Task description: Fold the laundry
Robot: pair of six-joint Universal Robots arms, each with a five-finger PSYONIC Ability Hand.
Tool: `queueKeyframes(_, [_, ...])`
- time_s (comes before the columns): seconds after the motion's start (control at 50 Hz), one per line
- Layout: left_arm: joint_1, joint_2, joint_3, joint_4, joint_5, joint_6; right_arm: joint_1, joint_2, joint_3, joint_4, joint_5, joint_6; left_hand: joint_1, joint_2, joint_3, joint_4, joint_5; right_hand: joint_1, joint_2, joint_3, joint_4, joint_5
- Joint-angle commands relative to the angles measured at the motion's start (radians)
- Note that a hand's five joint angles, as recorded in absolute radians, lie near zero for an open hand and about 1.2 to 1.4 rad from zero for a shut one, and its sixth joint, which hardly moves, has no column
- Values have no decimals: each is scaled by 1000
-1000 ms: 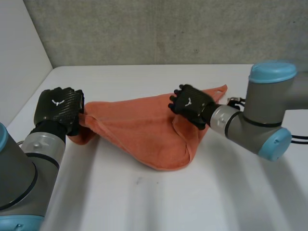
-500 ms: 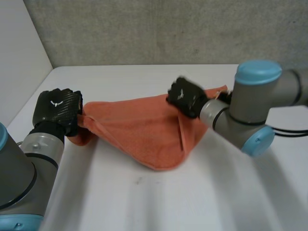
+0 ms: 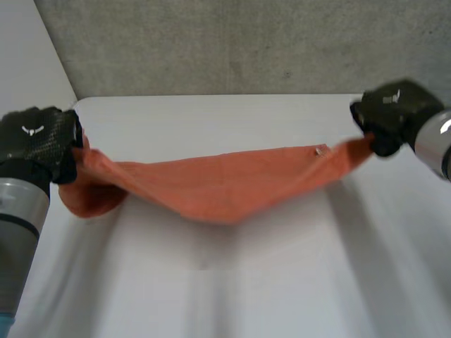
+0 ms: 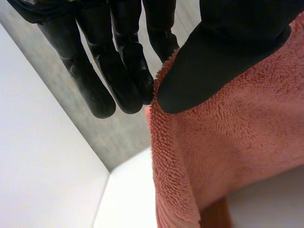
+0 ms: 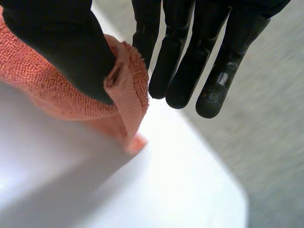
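Left hand: pinches towel end with thumb
Right hand: pinches opposite corner
Risk: thin pinch may slip, dropping towel

The right arm is cut off at three o'clock, the left arm at eight o'clock, and a pale speck on the towel is too small to identify.

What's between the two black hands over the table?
In the head view, the orange terry-cloth towel spans the gap, its ends pinched by the left hand and the right hand, its middle sagging toward the white table.
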Motion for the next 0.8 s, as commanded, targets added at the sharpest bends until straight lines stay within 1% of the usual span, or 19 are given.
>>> queueKeyframes(0.02, [-5, -145, -13, -135, -1, 1, 14, 17, 102, 120, -3, -30, 219, 179, 181, 180, 196, 435, 218, 216, 208, 243])
queueKeyframes(0.1, [-4, -229, 0, -197, -1, 5, 17, 62, 118, 123, 2, -74, 219, 179, 181, 180, 196, 435, 218, 216, 208, 243])
queueKeyframes(0.14, [5, -290, 26, -246, -1, 7, 17, 137, 104, 126, 11, -129, 219, 179, 181, 180, 196, 435, 218, 216, 208, 243])
queueKeyframes(0.26, [12, -388, 116, -260, 1, 11, 20, 252, 13, 121, 46, -165, 219, 179, 181, 180, 196, 435, 218, 216, 208, 243])
queueKeyframes(0.32, [13, -440, 225, -255, 2, 11, 31, 336, -120, 91, 76, -166, 219, 179, 181, 180, 196, 435, 218, 216, 208, 243])
queueKeyframes(0.36, [12, -492, 378, -255, 1, 11, 58, 410, -309, 34, 94, -169, 219, 179, 181, 180, 196, 435, 218, 216, 208, 243])
queueKeyframes(0.38, [12, -493, 379, -255, 1, 11, 58, 410, -310, 34, 94, -170, 219, 179, 181, 180, 196, 435, 218, 216, 208, 243])
queueKeyframes(0.42, [10, -511, 471, -250, 2, 11, 77, 466, -536, -67, 112, -163, 219, 179, 181, 180, 196, 435, 218, 216, 208, 243])
queueKeyframes(0.44, [10, -531, 571, -235, 2, 16, 77, 467, -537, -67, 112, -163, 219, 179, 181, 180, 196, 435, 218, 216, 208, 243])
queueKeyframes(0.46, [10, -551, 675, -197, 2, 19, 80, 485, -651, -143, 120, -156, 219, 179, 181, 180, 196, 435, 218, 216, 208, 243])
queueKeyframes(0.48, [10, -551, 676, -197, 2, 19, 80, 485, -652, -144, 120, -156, 219, 179, 181, 180, 196, 435, 218, 216, 208, 243])
queueKeyframes(0.52, [9, -566, 835, -40, 4, 20, 95, 488, -819, -346, 126, -130, 219, 179, 181, 180, 196, 435, 218, 216, 208, 243])
queueKeyframes(0.54, [9, -566, 836, -39, 4, 20, 95, 488, -820, -347, 126, -130, 219, 179, 181, 180, 196, 435, 218, 216, 208, 243])
queueKeyframes(0.58, [13, -554, 888, 203, 4, 19, 107, 439, -827, -557, 122, -88, 219, 179, 181, 180, 196, 435, 218, 216, 208, 243])
queueKeyframes(0.6, [13, -554, 888, 204, 4, 19, 107, 439, -827, -558, 122, -88, 219, 179, 181, 180, 196, 435, 218, 216, 208, 243])
queueKeyframes(0.62, [13, -539, 879, 324, -1, 19, 107, 400, -794, -642, 123, -72, 219, 179, 181, 180, 196, 435, 218, 216, 208, 243])
queueKeyframes(0.64, [13, -539, 879, 325, -1, 19, 109, 360, -736, -696, 125, -70, 219, 179, 181, 180, 196, 435, 218, 216, 208, 243])
queueKeyframes(0.68, [15, -502, 825, 461, -3, 19, 110, 326, -674, -708, 119, -70, 219, 179, 181, 180, 196, 435, 218, 216, 208, 243])
queueKeyframes(0.8, [38, -477, 704, 457, -4, 11, 104, 258, -434, -702, 88, -58, 219, 179, 181, 180, 196, 435, 218, 216, 208, 243])
